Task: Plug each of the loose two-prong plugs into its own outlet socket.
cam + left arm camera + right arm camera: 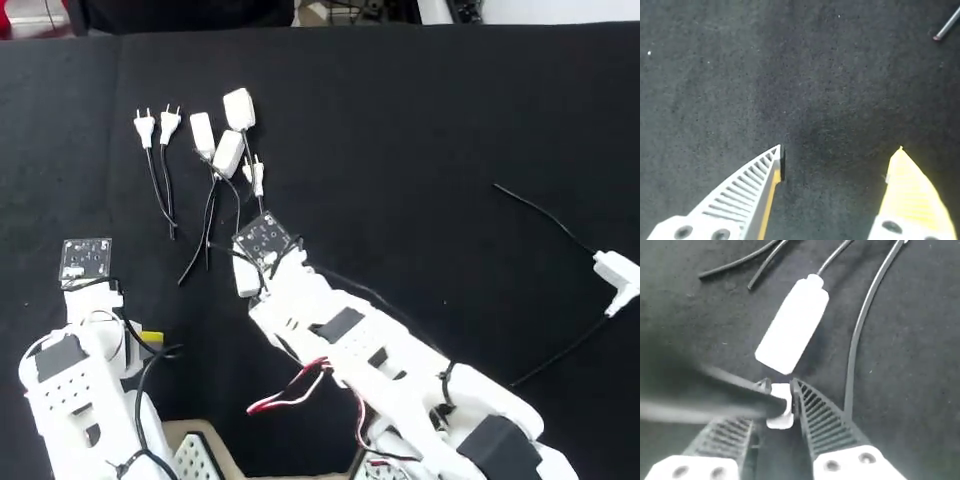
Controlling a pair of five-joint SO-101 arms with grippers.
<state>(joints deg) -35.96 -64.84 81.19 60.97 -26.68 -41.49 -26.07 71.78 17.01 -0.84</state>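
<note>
— Where's your left side?
— My left arm [80, 375] sits tucked back, the left gripper [839, 148] pointing down with its fingers spread wide.
— And your right?
— My right arm [360, 350] stretches forward; the right gripper [779, 384] is pinched on a small white plug [781, 407].
</note>
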